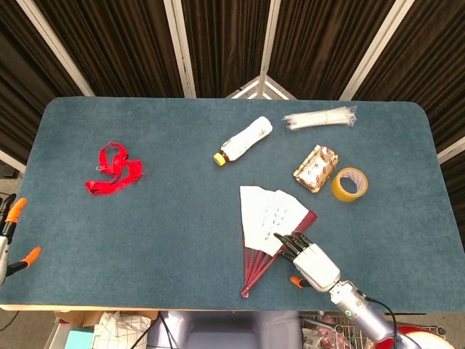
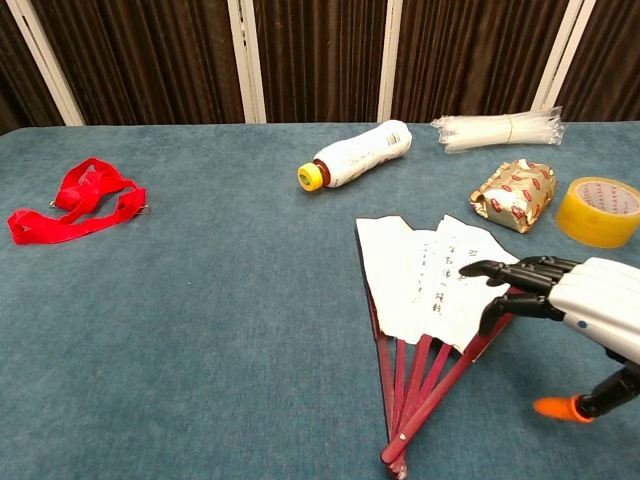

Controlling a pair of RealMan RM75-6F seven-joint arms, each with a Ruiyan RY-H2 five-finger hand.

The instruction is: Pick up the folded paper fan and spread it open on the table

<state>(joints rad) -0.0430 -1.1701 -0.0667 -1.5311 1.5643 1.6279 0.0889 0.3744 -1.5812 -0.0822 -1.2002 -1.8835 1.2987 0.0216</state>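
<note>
The paper fan (image 1: 263,218) lies partly spread on the blue table, white leaf toward the back, dark red ribs meeting at a pivot near the front edge. In the chest view the fan (image 2: 420,275) fills the centre right. My right hand (image 1: 311,262) reaches in from the front right, fingers extended and apart, holding nothing. Its dark fingertips (image 2: 478,268) lie over the fan's right red guard and the edge of the paper. My left hand (image 1: 10,236) shows only at the far left edge of the head view, orange fingertips apart and nothing between them.
Behind the fan lies a white bottle (image 1: 243,139) with a yellow cap. A gold wrapped packet (image 1: 316,168) and a yellow tape roll (image 1: 349,184) sit right of the fan. A clear plastic bundle (image 1: 320,118) lies at the back; a red ribbon (image 1: 112,169) lies left.
</note>
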